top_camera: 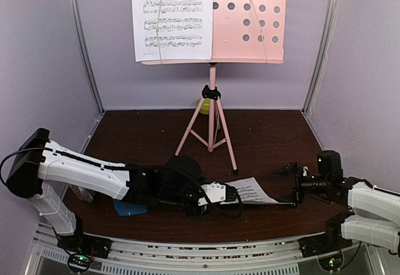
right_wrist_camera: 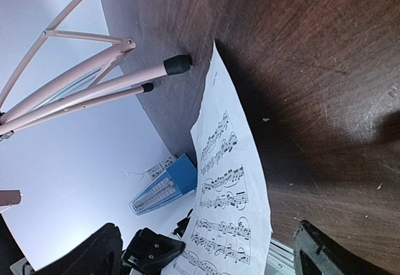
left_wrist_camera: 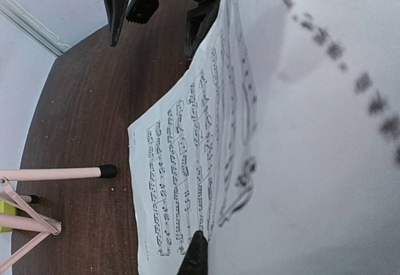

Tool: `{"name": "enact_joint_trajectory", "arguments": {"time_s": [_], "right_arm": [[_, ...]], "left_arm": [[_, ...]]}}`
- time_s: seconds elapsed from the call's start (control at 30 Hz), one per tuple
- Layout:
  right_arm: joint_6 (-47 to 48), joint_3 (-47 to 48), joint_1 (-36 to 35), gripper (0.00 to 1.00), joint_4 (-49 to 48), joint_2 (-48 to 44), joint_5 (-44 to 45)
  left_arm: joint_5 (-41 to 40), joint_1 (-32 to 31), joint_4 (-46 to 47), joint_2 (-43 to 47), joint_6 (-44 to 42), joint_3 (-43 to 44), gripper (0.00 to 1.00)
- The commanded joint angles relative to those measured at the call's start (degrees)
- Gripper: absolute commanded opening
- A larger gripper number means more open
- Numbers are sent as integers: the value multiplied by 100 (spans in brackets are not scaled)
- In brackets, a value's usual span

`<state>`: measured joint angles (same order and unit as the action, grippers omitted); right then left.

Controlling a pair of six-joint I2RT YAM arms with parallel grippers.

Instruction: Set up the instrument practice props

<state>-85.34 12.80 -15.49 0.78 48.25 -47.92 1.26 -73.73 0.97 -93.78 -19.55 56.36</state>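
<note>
The left gripper [top_camera: 236,194] pinches one end of the loose page [top_camera: 254,190], low over the table [top_camera: 269,137] before the stand [top_camera: 212,109], while the right gripper [top_camera: 287,187] stands spread at its other end; the other page [top_camera: 172,15] rests on the left of the stand's desk, and the metronome [top_camera: 130,208] lies under the left arm [top_camera: 87,170].

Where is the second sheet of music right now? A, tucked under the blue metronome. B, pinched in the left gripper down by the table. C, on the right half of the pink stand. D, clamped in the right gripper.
B: the left gripper is shut on the second sheet, the right gripper stands open rather than clamped on it, and the stand holds no page on its right half.
</note>
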Motion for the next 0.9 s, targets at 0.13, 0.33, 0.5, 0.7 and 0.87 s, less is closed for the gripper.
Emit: {"name": "enact_joint_trajectory", "arguments": {"time_s": [0.13,0.33,0.5,0.7,0.87], "right_arm": [[62,46,-428,92,-17,253,153],[-258,-121,-453,74,-433,254,314],[-201,137,-582,58,-787,776,301],[-94,198,-735,32,-929,900,435],[509,431,-737,4,-667,628,481]], "left_arm": [[-126,-53,347,1,-68,194,0],[-197,-115,415,0,-177,185,0],[-271,-208,388,-60,-356,243,0],[-445,-270,338,-47,-437,238,1],[-743,-282,396,163,-249,-144,34]]}}
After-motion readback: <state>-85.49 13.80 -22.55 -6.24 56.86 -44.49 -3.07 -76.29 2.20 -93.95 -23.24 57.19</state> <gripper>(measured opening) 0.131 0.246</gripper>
